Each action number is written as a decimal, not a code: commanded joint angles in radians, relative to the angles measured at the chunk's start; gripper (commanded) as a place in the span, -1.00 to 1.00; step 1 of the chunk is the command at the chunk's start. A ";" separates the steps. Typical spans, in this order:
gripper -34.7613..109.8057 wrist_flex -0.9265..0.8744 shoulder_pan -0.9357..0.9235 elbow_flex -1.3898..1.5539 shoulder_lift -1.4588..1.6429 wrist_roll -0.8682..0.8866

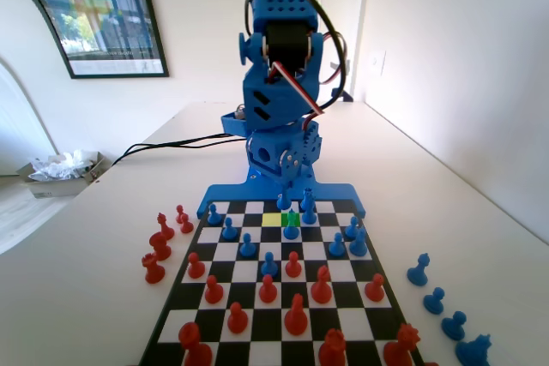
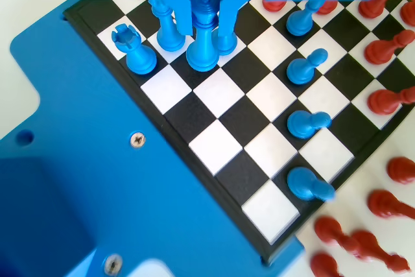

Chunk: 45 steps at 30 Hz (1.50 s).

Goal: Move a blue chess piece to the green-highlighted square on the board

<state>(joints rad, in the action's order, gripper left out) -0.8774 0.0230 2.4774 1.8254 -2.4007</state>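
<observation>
Jaws (image 2: 206, 27) straddle the blue chess piece (image 2: 203, 37), grip unclear, blue neighbours (image 2: 170, 27) crowding close.

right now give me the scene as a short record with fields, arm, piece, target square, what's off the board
end effector: low over the board's far rows, jaws either side of a blue chess piece; contact cannot be told
blue chess piece: upright, base on the board in the wrist view
green-highlighted square: second row from the arm, a blue piece standing on the next square
yellow square: directly left of the green one in the fixed view
off board: red pieces left, blue pieces right, fixed view
</observation>
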 commanded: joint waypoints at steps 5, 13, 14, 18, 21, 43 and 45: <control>-0.51 0.078 0.037 0.037 0.008 0.012; -0.51 0.103 0.048 0.058 0.002 0.015; -0.51 0.106 0.046 0.063 0.002 0.012; -0.50 0.118 0.046 0.072 0.002 0.008; -0.48 0.121 0.048 0.077 0.002 0.011; -0.30 0.107 0.055 0.061 0.012 0.018; -0.31 0.054 0.060 0.028 0.020 0.028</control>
<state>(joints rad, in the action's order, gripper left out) -0.7578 0.0660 2.5710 1.8070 -2.3715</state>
